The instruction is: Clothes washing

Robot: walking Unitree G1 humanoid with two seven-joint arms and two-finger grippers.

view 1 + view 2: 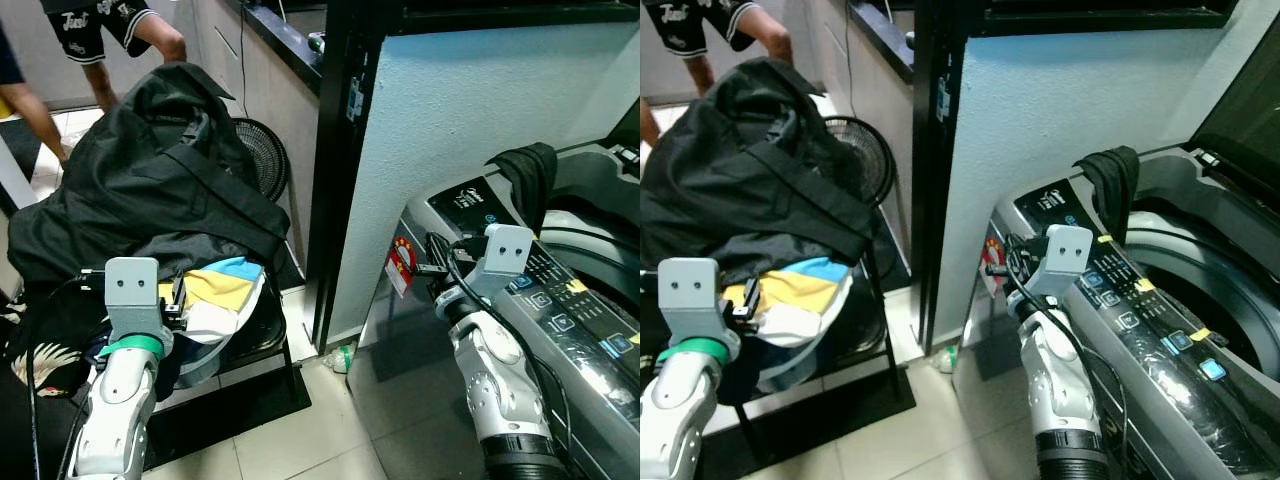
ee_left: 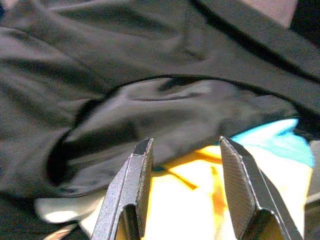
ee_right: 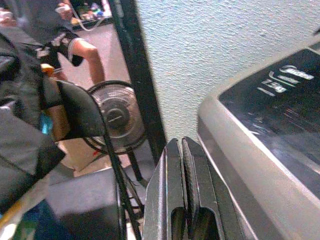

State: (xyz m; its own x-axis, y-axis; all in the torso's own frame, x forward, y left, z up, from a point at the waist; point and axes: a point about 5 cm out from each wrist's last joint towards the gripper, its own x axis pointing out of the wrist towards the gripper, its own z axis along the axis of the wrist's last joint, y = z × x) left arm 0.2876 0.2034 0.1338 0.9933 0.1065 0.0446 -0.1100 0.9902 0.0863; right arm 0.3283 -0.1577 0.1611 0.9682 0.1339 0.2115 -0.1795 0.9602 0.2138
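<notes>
A heap of black clothes (image 1: 150,180) lies on a dark rack at the left, with a yellow, blue and white garment (image 1: 222,290) tucked under its front edge. My left gripper (image 2: 186,145) is open, its fingers (image 2: 137,170) held just over the yellow garment (image 2: 200,200) and the black cloth (image 2: 150,110). At the right stands an open top-loading washing machine (image 1: 560,300), with a black garment (image 1: 528,175) draped over its back rim. My right gripper (image 3: 179,147) is shut with nothing in it, beside the machine's front left corner (image 1: 435,265).
A black floor fan (image 1: 262,155) stands behind the rack, against a counter. A white textured wall panel (image 1: 470,120) with a black post (image 1: 335,180) separates rack and washer. A person's legs (image 1: 110,40) are at the far left. A small object (image 1: 343,357) lies on the tiled floor.
</notes>
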